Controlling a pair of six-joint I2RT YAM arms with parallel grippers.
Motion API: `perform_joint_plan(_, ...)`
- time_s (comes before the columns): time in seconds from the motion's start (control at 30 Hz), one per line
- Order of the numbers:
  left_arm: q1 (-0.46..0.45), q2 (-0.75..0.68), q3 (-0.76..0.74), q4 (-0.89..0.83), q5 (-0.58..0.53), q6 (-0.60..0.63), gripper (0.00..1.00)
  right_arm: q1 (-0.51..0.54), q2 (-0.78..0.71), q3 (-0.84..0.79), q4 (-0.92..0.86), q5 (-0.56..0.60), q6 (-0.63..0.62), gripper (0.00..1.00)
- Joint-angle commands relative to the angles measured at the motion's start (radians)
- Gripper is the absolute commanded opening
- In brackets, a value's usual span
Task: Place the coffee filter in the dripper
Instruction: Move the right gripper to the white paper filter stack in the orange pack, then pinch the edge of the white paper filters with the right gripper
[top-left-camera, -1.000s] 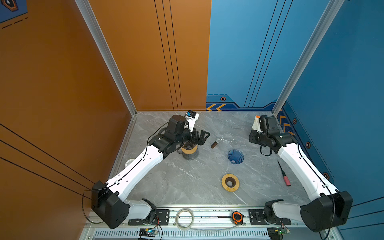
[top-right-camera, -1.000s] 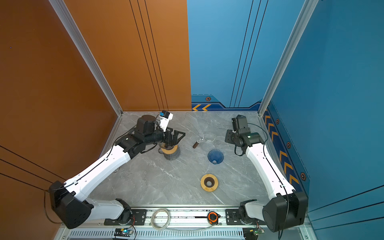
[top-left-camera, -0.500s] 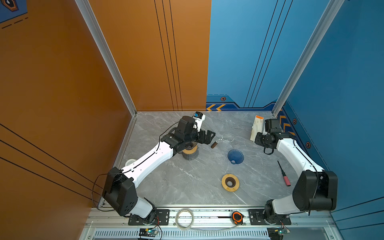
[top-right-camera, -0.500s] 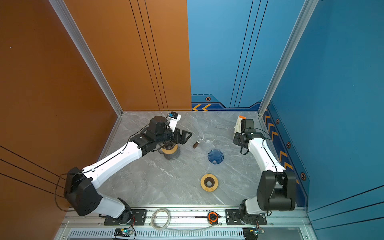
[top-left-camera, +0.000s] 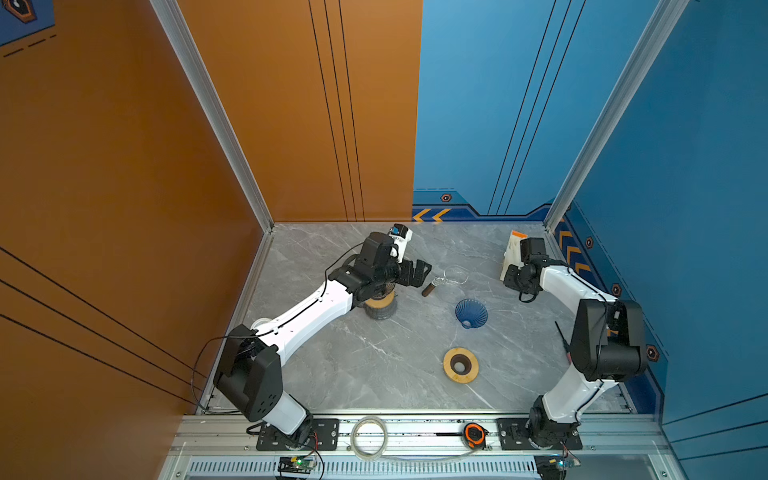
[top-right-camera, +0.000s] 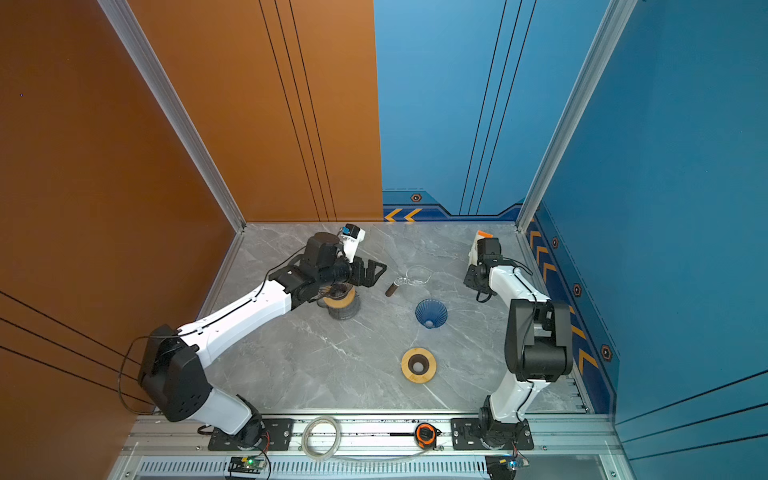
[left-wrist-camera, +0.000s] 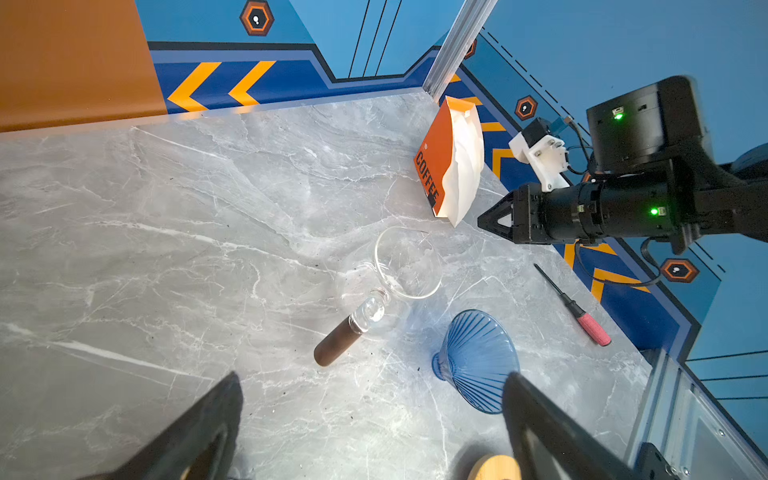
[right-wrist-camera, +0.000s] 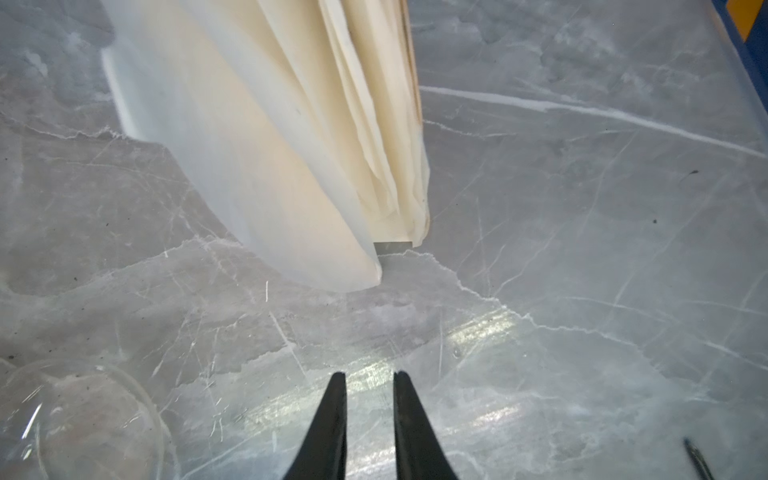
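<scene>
1. Two arms reach over the grey marble table (top-left-camera: 374, 374). On the left, the left gripper (top-left-camera: 419, 272) hangs high with its fingers spread wide and nothing between them; the left wrist view shows only bare table in the gap.
2. Under that arm's wrist stands a ribbed black base with a wooden top (top-left-camera: 380, 305), partly hidden by the arm.
3. Just past the spread fingers lies a clear glass vessel (top-left-camera: 455, 274) with a brown handle (top-left-camera: 428, 289).
4. Near the middle, the blue dripper (top-left-camera: 471, 313) stands upright on the table, between the glass vessel and a wooden ring (top-left-camera: 460, 365) that sits nearer the front rail.
5. Farther right, the white coffee filters (right-wrist-camera: 291, 166) stand bunched in an orange pack (left-wrist-camera: 432, 166) in the far right corner, well apart from the dripper.
6. Beside the pack's lower end is the right gripper (right-wrist-camera: 370, 376), pointing at the papers. Its fingers are drawn nearly together, with a thin gap between them that holds nothing. In its wrist view a strip of table separates the tips from the nearest sheet.
7. By the right wall lies a red-handled screwdriver (left-wrist-camera: 590, 328).
</scene>
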Motion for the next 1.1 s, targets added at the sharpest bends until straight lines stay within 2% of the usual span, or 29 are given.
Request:
perform_joint_plan(0.0,0.010,0.020,0.032,0.010,-0.009,-0.010,0.98,-0.013,0.027,0.026,0.042,0.031,0.028,0.20)
perform_joint_plan(0.43,0.015,0.050,0.055,-0.014,0.013,-0.017,0.98,-0.036,0.128,0.076,0.091,-0.025,0.045,0.19)
perform_joint_plan(1.07,0.020,0.061,0.062,-0.030,0.013,-0.020,0.98,-0.031,0.214,0.119,0.127,-0.002,0.066,0.13)
